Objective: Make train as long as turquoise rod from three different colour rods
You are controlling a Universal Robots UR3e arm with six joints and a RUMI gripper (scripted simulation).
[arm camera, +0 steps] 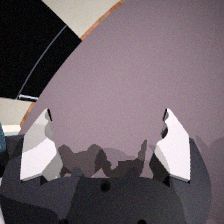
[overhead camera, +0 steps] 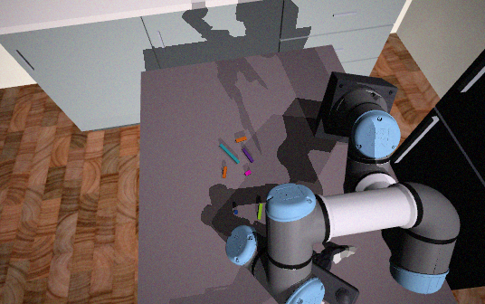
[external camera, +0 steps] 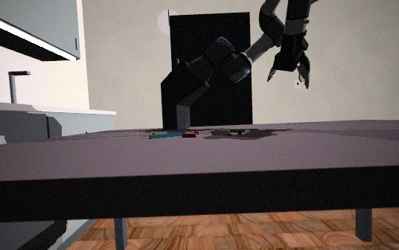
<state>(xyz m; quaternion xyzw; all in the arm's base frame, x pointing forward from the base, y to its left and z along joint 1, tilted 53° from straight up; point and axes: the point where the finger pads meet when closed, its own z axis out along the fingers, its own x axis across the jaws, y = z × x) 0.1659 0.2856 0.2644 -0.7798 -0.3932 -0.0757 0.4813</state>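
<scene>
In the top view, the turquoise rod lies diagonally, with the purple rod to its right, roughly parallel and apart. One orange rod lies above them; another orange rod lies below the turquoise one. The small magenta rod lies below the purple rod. The lime rod lies lower, close to the arm in that view, and the tiny blue rod is left of it. No rods touch. My gripper is open and empty, high above the table, away from the rods.
The arm's blue-capped joints and white link cover the table's lower right in the top view. The arm's base stands at the upper right. Cabinets border the table's far side. Arm shadows fall around the lime and blue rods.
</scene>
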